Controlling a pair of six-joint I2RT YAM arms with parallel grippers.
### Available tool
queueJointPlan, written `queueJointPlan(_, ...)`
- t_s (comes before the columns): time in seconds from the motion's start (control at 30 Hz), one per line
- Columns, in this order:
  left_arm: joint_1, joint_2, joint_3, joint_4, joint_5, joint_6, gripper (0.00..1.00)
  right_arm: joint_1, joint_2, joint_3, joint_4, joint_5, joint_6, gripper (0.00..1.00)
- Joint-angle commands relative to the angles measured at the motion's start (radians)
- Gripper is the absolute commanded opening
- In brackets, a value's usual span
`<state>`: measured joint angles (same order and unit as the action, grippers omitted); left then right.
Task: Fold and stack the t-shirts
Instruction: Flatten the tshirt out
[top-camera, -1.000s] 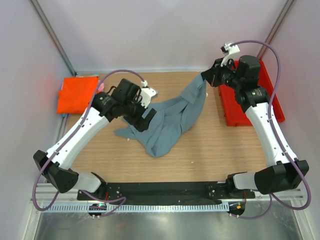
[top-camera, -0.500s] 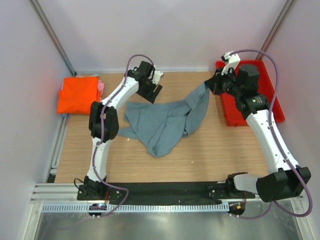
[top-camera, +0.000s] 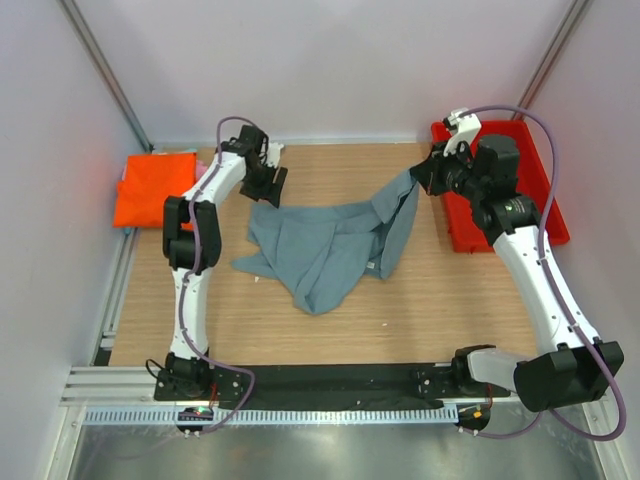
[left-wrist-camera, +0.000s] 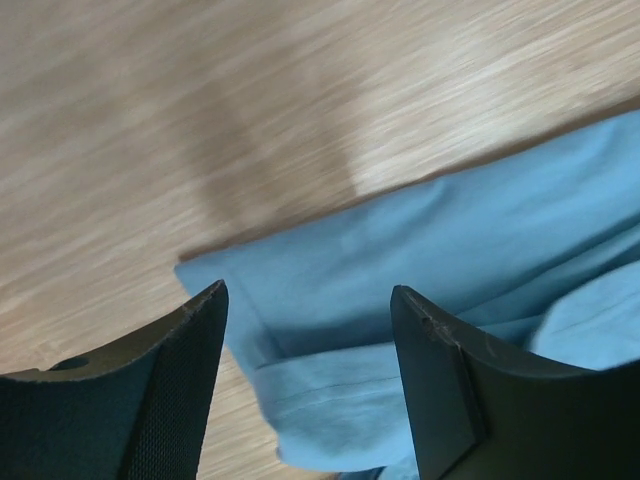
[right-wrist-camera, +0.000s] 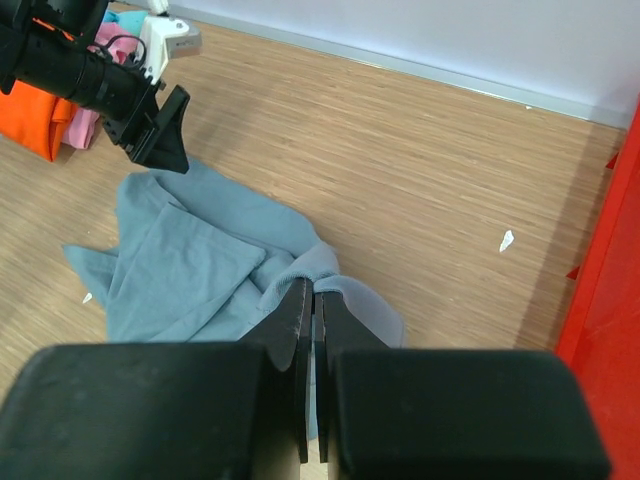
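Note:
The grey-blue t-shirt (top-camera: 320, 245) lies crumpled on the wooden table, its right end lifted. My right gripper (top-camera: 420, 181) is shut on that raised edge; in the right wrist view (right-wrist-camera: 313, 290) the cloth (right-wrist-camera: 190, 260) bunches around the closed fingers. My left gripper (top-camera: 268, 186) is open just above the shirt's back left corner. In the left wrist view (left-wrist-camera: 308, 300) a hemmed sleeve (left-wrist-camera: 420, 250) lies between the spread fingers (left-wrist-camera: 170, 400). The orange t-shirt (top-camera: 150, 188) lies folded at far left, with the pink one (top-camera: 203, 172) showing beside it.
The red plastic bin (top-camera: 540, 205) stands at the right behind my right arm, and its wall shows in the right wrist view (right-wrist-camera: 610, 300). A small white scrap (right-wrist-camera: 507, 240) lies on the wood. White walls and metal rails enclose the table.
My left arm swung from the shirt's left side to the back, and now hovers at its back left corner. The shirt's left part lies as before. My right gripper shifted slightly, still holding cloth.

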<state>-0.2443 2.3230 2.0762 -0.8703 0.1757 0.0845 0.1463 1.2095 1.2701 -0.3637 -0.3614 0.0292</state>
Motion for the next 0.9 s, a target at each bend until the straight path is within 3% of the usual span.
queueJointPlan(0.0, 0.045, -0.076, -0.085, 0.008, 0.051, -0.012, 0.67, -0.005, -0.002, 0.008, 0.063, -0.014, 0.008, 0.01)
queueJointPlan(0.3, 0.109, -0.178, -0.257, 0.005, 0.08, 0.027, 0.63, -0.005, 0.001, -0.017, 0.077, -0.014, 0.003, 0.02)
queueJointPlan(0.5, 0.115, -0.289, -0.373, -0.038, 0.171, 0.034, 0.62, -0.005, 0.001, -0.023, 0.074, -0.01, -0.003, 0.01)
queueJointPlan(0.87, 0.115, -0.26, -0.393, -0.032, 0.212, 0.026, 0.59, -0.005, 0.024, -0.032, 0.086, -0.017, 0.011, 0.01)
